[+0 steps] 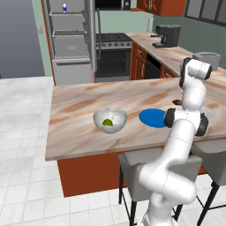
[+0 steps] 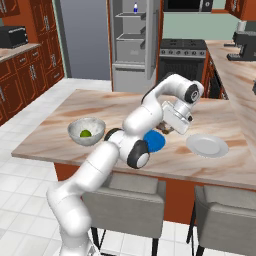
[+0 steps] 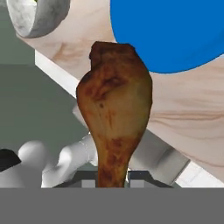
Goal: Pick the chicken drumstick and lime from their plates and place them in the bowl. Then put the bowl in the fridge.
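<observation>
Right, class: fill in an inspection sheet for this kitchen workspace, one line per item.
Surface: marbled island counter, nothing spilled.
Job's things: lime already in the bowl; chicken drumstick held above the counter; blue plate and white plate both bare; fridge open.
Clutter: nothing seen.
Hand: shut on the chicken drumstick's narrow end.
Cables: nothing seen.
Surroundings: oven range, coffee machine, stools.
</observation>
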Robot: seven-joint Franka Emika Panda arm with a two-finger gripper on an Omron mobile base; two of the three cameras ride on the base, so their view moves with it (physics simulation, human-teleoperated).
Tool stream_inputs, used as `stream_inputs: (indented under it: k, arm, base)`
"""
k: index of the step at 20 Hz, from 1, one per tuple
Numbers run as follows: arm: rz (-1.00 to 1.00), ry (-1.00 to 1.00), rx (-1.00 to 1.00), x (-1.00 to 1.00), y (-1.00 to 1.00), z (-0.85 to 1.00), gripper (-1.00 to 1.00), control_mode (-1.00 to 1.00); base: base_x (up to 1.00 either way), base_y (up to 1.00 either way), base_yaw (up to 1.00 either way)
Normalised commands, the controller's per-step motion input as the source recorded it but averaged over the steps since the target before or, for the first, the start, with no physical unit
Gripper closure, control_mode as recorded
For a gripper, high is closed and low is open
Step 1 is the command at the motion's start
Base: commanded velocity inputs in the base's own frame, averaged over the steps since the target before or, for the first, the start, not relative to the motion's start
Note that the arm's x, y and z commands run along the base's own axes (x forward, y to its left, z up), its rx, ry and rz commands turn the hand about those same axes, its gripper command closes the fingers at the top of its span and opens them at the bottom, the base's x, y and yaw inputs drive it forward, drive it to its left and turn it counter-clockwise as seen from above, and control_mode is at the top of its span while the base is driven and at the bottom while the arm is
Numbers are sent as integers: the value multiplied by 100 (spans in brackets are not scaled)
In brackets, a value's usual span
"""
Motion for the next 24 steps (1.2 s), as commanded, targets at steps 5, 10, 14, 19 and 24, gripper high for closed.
stream_inputs:
  k: [5,10,14,19,24]
  arm:
    - [12,-17,-33,-58,73,-5,100,-100]
    - [13,-15,-27,-58,71,0,100,-100]
    - [12,-11,-16,-60,64,1,100,-100]
    - [6,-17,-4,-42,56,21,100,-100]
    - [-1,-4,2,0,42,60,100,-100]
  base:
    - [0,0,0]
    - [0,0,0]
    - [0,0,0]
    - [0,0,0]
    - [0,0,0]
